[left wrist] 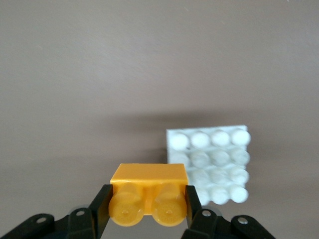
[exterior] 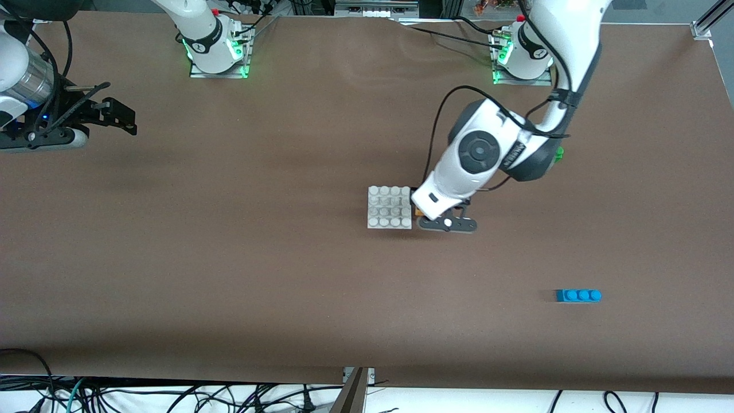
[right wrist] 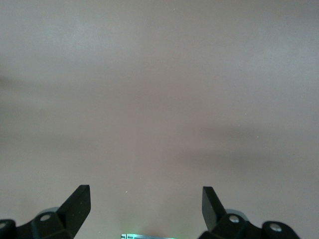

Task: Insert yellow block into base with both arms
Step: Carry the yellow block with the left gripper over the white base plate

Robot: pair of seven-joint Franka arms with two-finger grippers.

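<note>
The left pincer is clamped on the yellow block, which hangs just beside the base and not over it. The block sits tilted, studs toward the wrist camera, so it may meet the base's studs crooked and push the loose base away. The right pincer waits with fingers apart over bare table, well apart from the left pincer. The table is brown and matte; a blue brick lies well apart, cables along the edges.

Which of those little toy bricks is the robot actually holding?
The yellow block, pinched in the left end effector beside the white base. The blue brick lies untouched on the table.
</note>
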